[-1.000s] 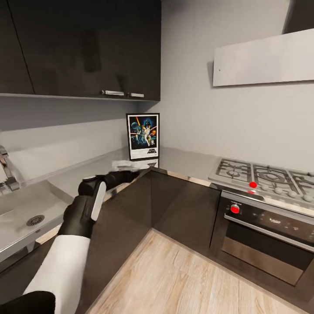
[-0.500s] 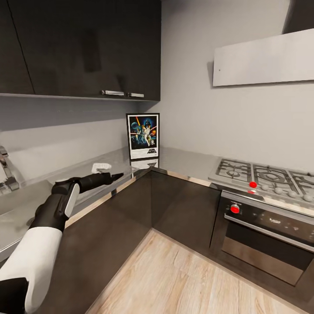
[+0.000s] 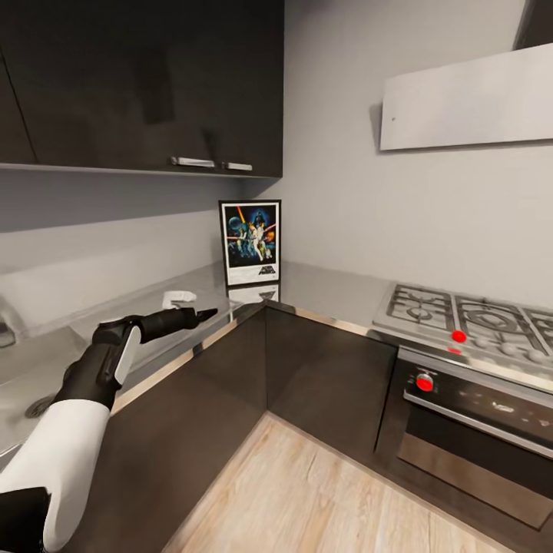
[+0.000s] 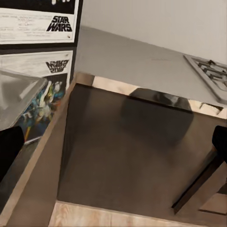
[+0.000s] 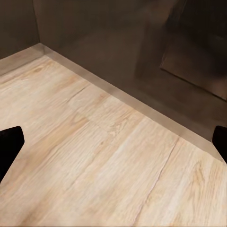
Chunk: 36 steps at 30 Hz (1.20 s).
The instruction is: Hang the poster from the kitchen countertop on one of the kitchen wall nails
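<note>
While the poster (image 3: pixel 250 243) stands upright in the far countertop (image 3: pixel 330 286) corner, the left gripper (image 3: pixel 201 313) (fingers spread, empty) hovers short of it.

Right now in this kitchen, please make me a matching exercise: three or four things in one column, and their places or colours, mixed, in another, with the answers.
Things:
1. poster
2. gas hob
3. left pincer
4. oven knob

Descriptions:
A. red
B. black, above the worktop edge
C. upright in the countertop corner
D. set into the worktop, grey grates

Pairs: 1-C, 2-D, 3-B, 4-A
</note>
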### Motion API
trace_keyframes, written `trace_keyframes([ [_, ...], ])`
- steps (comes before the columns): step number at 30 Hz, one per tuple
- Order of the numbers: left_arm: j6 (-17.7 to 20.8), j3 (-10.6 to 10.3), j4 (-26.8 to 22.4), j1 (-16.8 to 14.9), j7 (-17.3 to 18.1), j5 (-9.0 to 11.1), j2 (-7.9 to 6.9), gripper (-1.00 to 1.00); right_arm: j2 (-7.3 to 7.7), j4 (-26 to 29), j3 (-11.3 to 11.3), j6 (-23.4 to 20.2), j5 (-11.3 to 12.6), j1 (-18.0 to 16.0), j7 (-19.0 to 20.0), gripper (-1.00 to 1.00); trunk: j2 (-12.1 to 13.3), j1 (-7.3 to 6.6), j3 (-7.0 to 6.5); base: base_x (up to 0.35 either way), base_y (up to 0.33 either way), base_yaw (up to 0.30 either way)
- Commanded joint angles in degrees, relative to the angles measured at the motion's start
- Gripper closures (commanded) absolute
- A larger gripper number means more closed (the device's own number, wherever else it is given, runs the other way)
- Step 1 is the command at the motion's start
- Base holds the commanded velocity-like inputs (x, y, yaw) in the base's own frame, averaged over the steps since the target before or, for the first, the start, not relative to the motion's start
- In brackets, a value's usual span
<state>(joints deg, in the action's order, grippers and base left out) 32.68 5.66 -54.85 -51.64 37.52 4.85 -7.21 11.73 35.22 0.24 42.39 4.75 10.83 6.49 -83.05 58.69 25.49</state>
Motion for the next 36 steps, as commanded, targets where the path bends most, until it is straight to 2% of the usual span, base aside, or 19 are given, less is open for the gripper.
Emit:
trace_keyframes([
  [1,0.5,0.1,0.2,0.0,0.0,0.5,0.00,-1.00,0.00,0.0,0.0,0.1,0.5,0.0,0.5,-1.00,0.0,0.04,0.05,0.330,0.000,0.000],
  [7,0.5,0.1,0.6,0.0,-0.1,0.5,0.00,-1.00,-0.03,0.0,0.0,0.1,0.6,0.0,0.5,-1.00,0.0,0.04,0.05,0.190,-0.021,0.000],
  [26,0.6,0.1,0.7,0.0,-0.4,0.5,0.00,-1.00,-0.04,-0.1,0.1,0.1,0.5,0.0,0.5,-1.00,0.0,0.04,0.05,0.196,-0.145,0.002],
  [36,0.6,0.1,0.7,0.0,-0.4,0.5,0.00,-1.00,-0.04,-0.1,0.1,0.1,0.4,0.0,0.5,-1.00,0.0,0.04,0.05,0.169,-0.023,0.138],
])
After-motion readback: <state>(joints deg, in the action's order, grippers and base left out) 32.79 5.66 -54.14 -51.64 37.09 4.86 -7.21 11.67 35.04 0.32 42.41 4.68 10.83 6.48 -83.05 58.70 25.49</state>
